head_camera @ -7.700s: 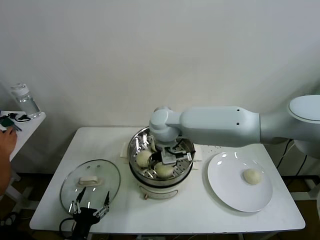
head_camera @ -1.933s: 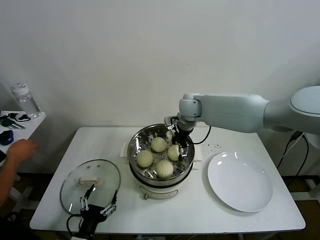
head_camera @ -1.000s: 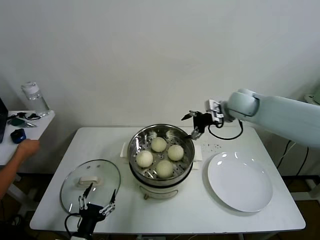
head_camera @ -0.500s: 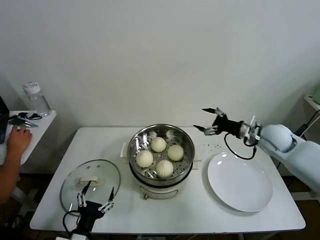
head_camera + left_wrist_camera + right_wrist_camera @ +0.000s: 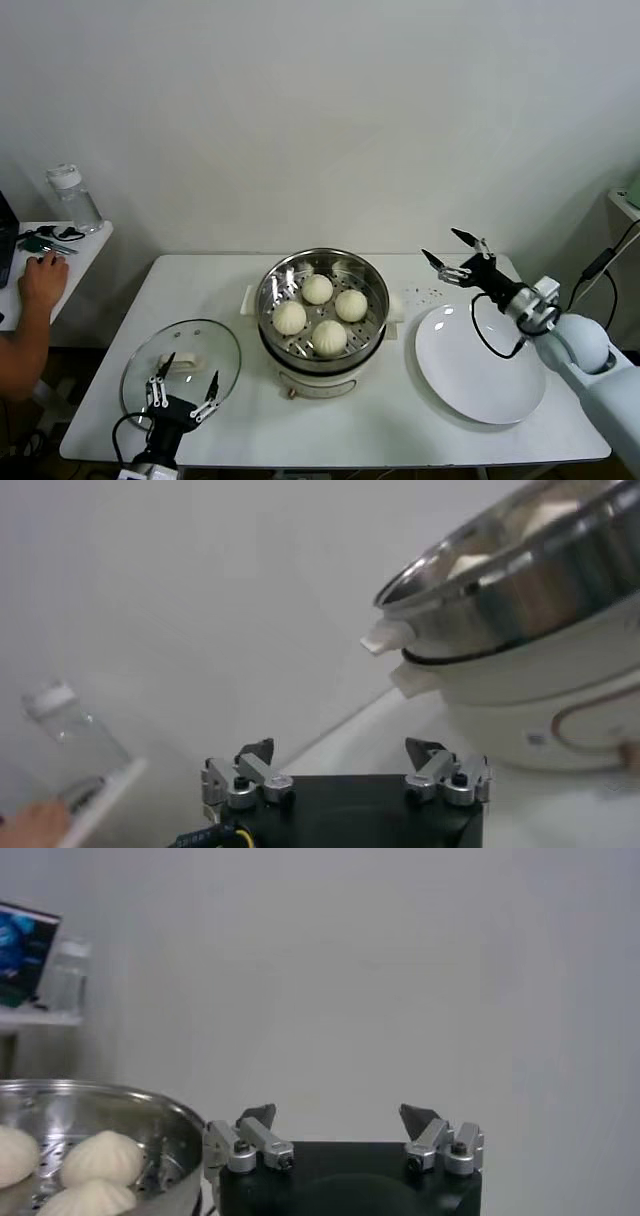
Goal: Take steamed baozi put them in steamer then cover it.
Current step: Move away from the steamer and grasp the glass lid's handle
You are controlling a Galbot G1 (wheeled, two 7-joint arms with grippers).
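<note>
Several cream-white baozi (image 5: pixel 317 289) lie inside the steel steamer (image 5: pixel 268 290) on its white pot base at the table's middle. The glass cover (image 5: pixel 190 345) with its white handle (image 5: pixel 178 364) lies flat on the table to the steamer's left. My left gripper (image 5: pixel 182 392) hangs open and empty at the cover's near edge. My right gripper (image 5: pixel 440 243) is open and empty in the air, right of the steamer and behind the plate. The left wrist view has the left gripper (image 5: pixel 340 750) with the steamer (image 5: pixel 520 570) beyond. In the right wrist view the right gripper (image 5: pixel 338 1116) points past the steamer (image 5: pixel 110 1103) and baozi (image 5: pixel 100 1156).
A bare white plate (image 5: pixel 480 365) lies at the right of the table. A few dark specks (image 5: pixel 432 294) dot the table behind it. A small side table at the far left carries a water bottle (image 5: pixel 73 195), and a person's hand (image 5: pixel 40 280) rests there.
My right arm has drawn back from over the steamer to the right, empty. The plate's last baozi now lies in the steamer. My left gripper has risen a little by the cover.
</note>
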